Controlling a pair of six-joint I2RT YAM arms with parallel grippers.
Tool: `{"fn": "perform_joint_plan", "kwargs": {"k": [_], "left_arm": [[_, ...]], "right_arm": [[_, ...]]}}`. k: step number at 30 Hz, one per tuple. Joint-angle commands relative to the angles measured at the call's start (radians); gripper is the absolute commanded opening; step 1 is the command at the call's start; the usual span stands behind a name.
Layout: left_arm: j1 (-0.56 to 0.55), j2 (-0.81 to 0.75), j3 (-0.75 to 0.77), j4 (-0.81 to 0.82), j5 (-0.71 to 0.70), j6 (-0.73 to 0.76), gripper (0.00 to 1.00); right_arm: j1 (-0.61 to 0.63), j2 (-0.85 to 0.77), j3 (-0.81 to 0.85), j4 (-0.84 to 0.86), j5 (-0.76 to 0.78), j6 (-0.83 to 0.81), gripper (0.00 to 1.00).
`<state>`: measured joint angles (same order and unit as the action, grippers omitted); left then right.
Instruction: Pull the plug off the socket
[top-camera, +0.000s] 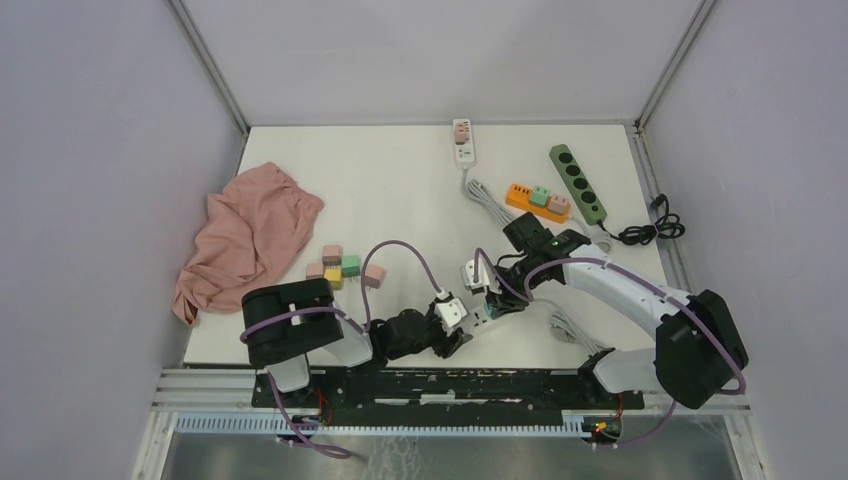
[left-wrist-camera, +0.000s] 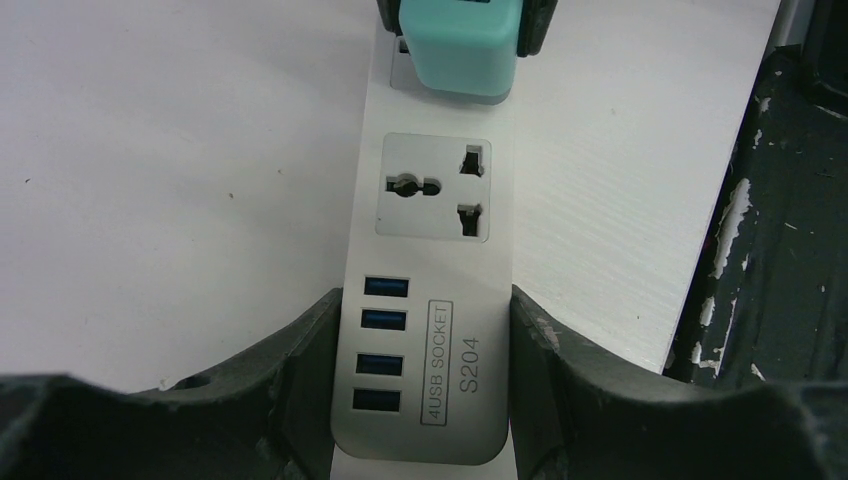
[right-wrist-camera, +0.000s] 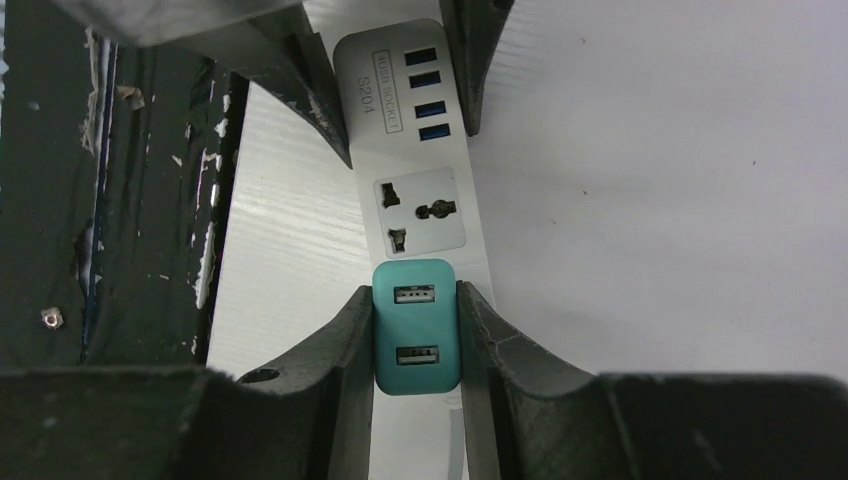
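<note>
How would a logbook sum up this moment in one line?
left gripper: shut on power strip | right gripper: shut on teal plug | plug: appears pulled out, just above the strip

Bright, even overhead light casts soft shadows (wrist views go slightly soft at bottom).

White power strip printed "4USB SOCKET" in a box, "S204" beside it

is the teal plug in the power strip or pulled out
Pulled out, it seems. The teal plug is held just above the white power strip, with the right gripper shut on its sides. The prongs are hidden.
</note>
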<state>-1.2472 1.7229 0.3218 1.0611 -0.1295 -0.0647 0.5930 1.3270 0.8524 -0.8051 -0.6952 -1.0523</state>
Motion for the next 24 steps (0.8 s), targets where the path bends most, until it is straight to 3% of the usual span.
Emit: {"fn": "perform_joint_plan", "kwargs": {"k": [1,6,15,24], "left_arm": [[0.001,0.023,0.016,-0.013,-0.014,0.004,0.03],[0.000,0.024,0.011,-0.013,-0.012,0.003,0.03],[0.002,0.017,0.007,-0.011,-0.010,0.003,0.03],[0.001,0.018,0.009,-0.016,-0.010,-0.003,0.03]], "right_arm": [[0.019,0.000,0.022,0.207,-0.074,0.228,0.00],[-0.026,-0.011,0.033,0.129,-0.023,0.123,0.00],[-0.053,-0.027,0.033,-0.096,-0.163,-0.154,0.00],[-0.076,-0.033,0.091,-0.093,-0.191,-0.050,0.00]]}}
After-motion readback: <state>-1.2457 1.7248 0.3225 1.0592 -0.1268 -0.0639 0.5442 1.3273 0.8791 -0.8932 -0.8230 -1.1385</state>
